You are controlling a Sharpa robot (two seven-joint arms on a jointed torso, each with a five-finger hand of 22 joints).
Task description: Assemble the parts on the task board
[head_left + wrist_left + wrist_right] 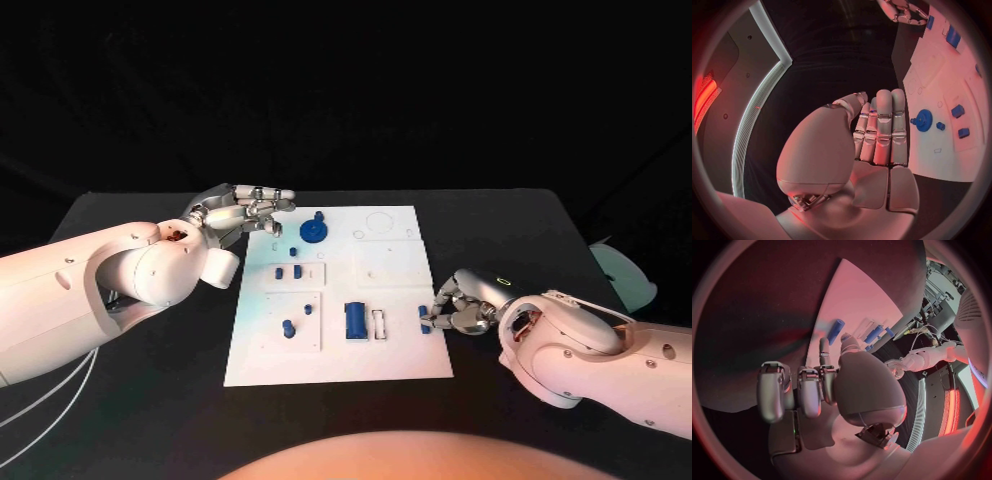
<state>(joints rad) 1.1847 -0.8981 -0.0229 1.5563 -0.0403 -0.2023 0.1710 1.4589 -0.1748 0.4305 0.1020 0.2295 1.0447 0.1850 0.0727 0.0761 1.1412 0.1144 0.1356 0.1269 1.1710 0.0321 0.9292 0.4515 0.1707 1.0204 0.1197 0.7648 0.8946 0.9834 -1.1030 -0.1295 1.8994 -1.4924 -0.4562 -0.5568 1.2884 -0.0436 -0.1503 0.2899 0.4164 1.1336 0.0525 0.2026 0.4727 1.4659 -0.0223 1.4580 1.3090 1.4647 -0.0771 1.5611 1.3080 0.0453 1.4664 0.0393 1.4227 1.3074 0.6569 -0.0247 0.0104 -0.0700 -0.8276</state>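
Observation:
The white task board (404,355) lies in the middle of the black table. On it are a blue gear (316,232), two small blue parts (290,272), a long blue block (353,320) and further small blue pieces (296,318). My left hand (242,210) hovers at the board's far left corner, beside the gear (924,120), its fingers (882,125) stretched side by side and holding nothing. My right hand (464,305) rests at the board's right edge, beside a small blue part (424,318), and holds nothing.
A white recessed slot (379,324) lies next to the long blue block. Empty outlines (384,222) mark the board's far right. A pale object (623,272) sits at the table's right edge. Black table surrounds the board.

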